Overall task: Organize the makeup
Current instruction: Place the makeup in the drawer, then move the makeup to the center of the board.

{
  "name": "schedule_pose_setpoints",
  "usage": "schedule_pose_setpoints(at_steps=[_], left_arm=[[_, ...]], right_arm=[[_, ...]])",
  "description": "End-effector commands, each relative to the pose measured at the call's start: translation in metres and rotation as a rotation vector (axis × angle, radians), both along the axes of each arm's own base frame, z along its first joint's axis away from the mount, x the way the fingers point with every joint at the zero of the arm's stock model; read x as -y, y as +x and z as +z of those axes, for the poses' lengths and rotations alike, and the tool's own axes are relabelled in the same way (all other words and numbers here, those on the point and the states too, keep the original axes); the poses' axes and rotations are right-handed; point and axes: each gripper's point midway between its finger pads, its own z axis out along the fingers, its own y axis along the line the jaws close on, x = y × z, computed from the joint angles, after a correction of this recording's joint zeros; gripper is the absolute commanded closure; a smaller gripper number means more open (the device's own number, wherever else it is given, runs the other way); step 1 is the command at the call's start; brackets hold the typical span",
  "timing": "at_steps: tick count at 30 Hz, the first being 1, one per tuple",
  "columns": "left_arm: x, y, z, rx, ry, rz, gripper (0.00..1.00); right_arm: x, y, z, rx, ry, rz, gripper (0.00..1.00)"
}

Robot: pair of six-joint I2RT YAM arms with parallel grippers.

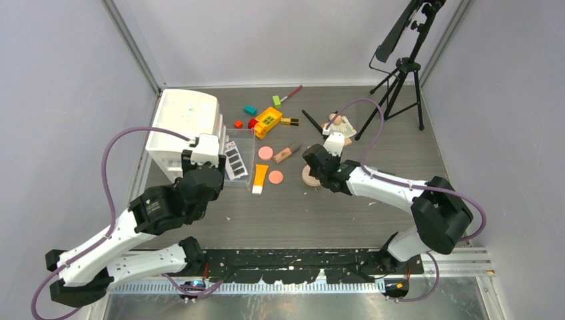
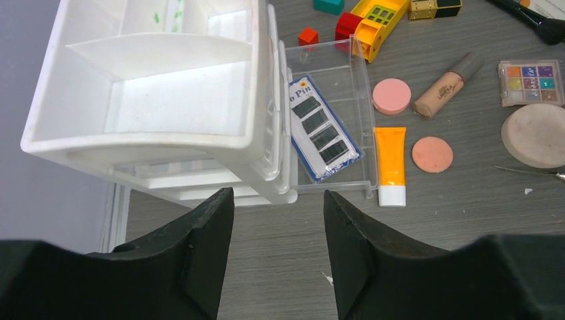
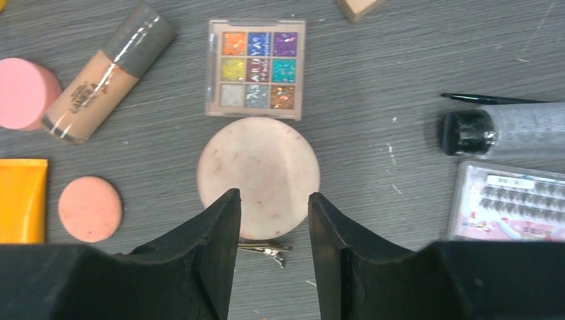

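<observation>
**Fingers (image 2: 200,253) spread on both arms, makeup strewn beside the drawer unit (image 2: 133,148)**

Our left gripper (image 2: 278,197) hangs with its jaws apart and nothing between them, just off the near front corner of the white drawer unit. A clear drawer (image 2: 363,120) stands pulled out from the unit, with a card of hair pins (image 2: 323,127) lying flat inside. The orange tube (image 2: 390,163) lies right against the drawer's outer wall, white cap toward us.

Our right gripper (image 3: 273,195) is also parted and holds nothing. Its tips sit over the near rim of the large pale compact (image 3: 258,177), and we cannot tell whether they touch it. A hair clip (image 3: 263,248) lies at that same rim. The eyeshadow palette (image 3: 255,67) almost meets the compact's far edge.

Between drawer and palette sit the pink compact (image 2: 392,95), the peach compact (image 2: 432,154) and the beige tube (image 2: 448,85), each apart from the others. A lash box (image 3: 513,200) and a glitter tube (image 3: 506,128) crowd the right side.

Farther back lie the black brush (image 1: 312,122), the lipstick (image 1: 290,121), the red pencil (image 1: 291,94) and the toy brick (image 1: 268,120).

A broad band of table (image 1: 300,213) runs between the makeup and our bases. A tripod (image 1: 403,73) stands at the far right corner.
</observation>
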Motion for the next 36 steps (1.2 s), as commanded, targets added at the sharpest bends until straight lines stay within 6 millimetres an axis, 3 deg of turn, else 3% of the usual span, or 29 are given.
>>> schedule_pose_setpoints(at_steps=[1,9,20,25,30,36], left_arm=[[0.003,0.003,0.005,0.024,-0.04,0.012,0.46],[0.011,0.006,0.001,0.011,-0.023,0.0,0.45],[0.013,0.003,0.007,-0.006,0.008,-0.052,0.42],[0.015,0.002,0.003,-0.033,0.049,-0.078,0.41],[0.02,0.004,0.001,-0.03,0.044,-0.089,0.41],[0.021,0.003,0.001,-0.03,0.04,-0.096,0.41]], right_arm=[[0.01,0.01,0.017,0.027,-0.023,-0.03,0.53],[0.068,0.007,0.025,0.029,-0.116,-0.224,0.52],[0.135,-0.012,0.028,0.016,-0.023,-0.393,0.49],[0.162,-0.026,0.026,-0.03,-0.046,-0.469,0.28],[0.182,-0.036,0.017,-0.058,-0.066,-0.519,0.24],[0.205,-0.039,0.004,-0.065,-0.032,-0.621,0.09]])
